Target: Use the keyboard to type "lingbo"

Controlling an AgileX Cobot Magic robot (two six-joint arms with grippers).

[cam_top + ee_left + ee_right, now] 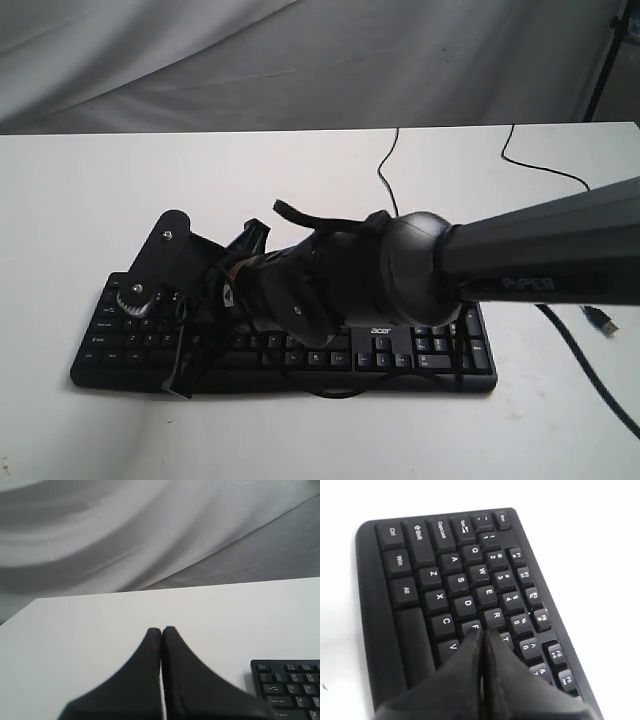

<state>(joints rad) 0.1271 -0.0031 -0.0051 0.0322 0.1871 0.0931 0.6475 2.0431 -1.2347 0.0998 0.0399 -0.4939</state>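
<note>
The black keyboard [420, 352] lies on the white table, near its front edge, with a small "acer" logo [383, 330]. My right arm reaches across it from the right and hides its middle keys. My right gripper [483, 631] is shut with nothing in it, its tips close over the F key [472, 626] on the keyboard [420, 580]. In the exterior view the right gripper [195, 325] sits over the keyboard's left part. My left gripper [161, 629] is shut and empty over bare table, beside the keyboard's [290, 687] corner with the Esc key. It does not show in the exterior view.
The keyboard's thin black cable [385, 165] runs toward the back of the white table [80, 200]. A second cable ends in a USB plug [600, 320] at the right. A grey cloth backdrop [300, 50] hangs behind the table.
</note>
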